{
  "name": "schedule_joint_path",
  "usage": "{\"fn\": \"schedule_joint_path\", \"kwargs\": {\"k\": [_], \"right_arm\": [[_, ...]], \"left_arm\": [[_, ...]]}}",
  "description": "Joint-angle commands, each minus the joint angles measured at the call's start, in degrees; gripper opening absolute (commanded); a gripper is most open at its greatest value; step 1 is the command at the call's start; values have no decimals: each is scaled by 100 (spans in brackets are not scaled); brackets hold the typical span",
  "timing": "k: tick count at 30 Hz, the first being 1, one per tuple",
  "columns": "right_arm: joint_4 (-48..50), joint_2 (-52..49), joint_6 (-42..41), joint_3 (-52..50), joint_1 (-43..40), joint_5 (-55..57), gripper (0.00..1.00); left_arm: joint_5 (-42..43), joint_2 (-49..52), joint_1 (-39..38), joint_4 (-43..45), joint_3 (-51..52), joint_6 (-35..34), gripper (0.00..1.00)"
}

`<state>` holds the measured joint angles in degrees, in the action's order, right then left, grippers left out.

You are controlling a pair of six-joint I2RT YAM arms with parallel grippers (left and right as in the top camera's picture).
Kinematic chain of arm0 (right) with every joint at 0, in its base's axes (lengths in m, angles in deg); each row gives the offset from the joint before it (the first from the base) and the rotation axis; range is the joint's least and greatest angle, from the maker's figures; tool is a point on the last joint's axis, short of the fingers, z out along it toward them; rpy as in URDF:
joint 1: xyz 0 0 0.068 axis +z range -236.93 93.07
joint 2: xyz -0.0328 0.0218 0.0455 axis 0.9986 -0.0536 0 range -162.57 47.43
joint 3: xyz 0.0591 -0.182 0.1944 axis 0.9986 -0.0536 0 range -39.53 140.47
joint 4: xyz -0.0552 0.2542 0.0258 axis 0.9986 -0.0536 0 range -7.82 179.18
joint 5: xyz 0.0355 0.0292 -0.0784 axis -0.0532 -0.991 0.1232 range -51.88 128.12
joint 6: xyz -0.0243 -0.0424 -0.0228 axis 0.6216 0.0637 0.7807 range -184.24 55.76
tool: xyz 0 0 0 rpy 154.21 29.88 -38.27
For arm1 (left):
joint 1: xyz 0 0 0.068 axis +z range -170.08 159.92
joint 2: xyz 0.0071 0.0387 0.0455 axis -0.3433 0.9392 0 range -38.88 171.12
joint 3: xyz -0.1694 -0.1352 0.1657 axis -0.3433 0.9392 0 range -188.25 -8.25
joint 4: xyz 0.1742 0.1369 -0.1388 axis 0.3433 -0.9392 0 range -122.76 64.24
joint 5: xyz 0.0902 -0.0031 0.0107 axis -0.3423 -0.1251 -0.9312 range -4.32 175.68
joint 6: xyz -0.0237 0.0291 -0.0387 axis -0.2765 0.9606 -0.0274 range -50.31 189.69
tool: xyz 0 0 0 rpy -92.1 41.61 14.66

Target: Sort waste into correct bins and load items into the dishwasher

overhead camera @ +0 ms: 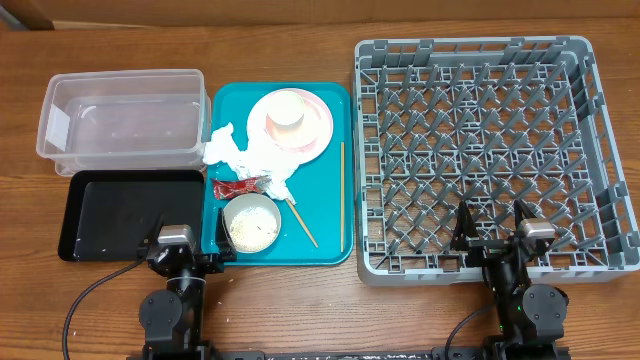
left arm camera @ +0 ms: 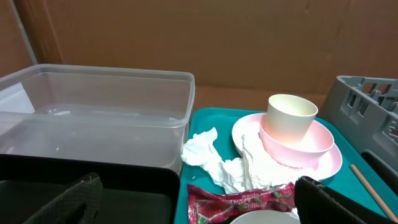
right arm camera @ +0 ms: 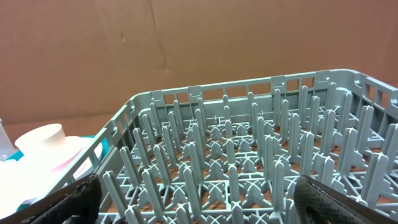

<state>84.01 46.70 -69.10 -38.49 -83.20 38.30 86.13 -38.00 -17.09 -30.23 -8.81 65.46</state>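
Note:
On the teal tray (overhead camera: pixel 325 215) lie crumpled napkins (overhead camera: pixel 245 155), a red wrapper (overhead camera: pixel 237 186), a white bowl (overhead camera: pixel 251 222) holding rice, two chopsticks (overhead camera: pixel 342 195) and a pink plate (overhead camera: pixel 312 128) with a cream cup (overhead camera: pixel 288 110) on it. The clear tub (overhead camera: pixel 122 115) and the black tray (overhead camera: pixel 132 212) sit to the left. My left gripper (overhead camera: pixel 185 240) stands open at the near edge, facing the wrapper (left arm camera: pixel 242 202) and napkins (left arm camera: pixel 217 162). My right gripper (overhead camera: pixel 493 228) stands open over the near wall of the grey dish rack (overhead camera: pixel 490 150), with nothing between its fingers (right arm camera: pixel 317 202).
Both bins hold nothing visible apart from a few white specks in the black tray (left arm camera: pixel 124 193). The rack's upright pegs (right arm camera: pixel 249 155) fill the right half of the table. A brown cardboard wall stands behind the table.

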Motion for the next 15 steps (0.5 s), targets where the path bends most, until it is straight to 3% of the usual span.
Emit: {"fn": "schedule_joint_path", "kwargs": {"k": [1, 15], "right_arm": [[37, 57, 20, -59, -33, -31, 100], [37, 57, 20, -59, -33, -31, 100]], "left_arm": [[46, -39, -4, 4, 28, 105, 100], [68, -39, -4, 7, 28, 81, 100]]}}
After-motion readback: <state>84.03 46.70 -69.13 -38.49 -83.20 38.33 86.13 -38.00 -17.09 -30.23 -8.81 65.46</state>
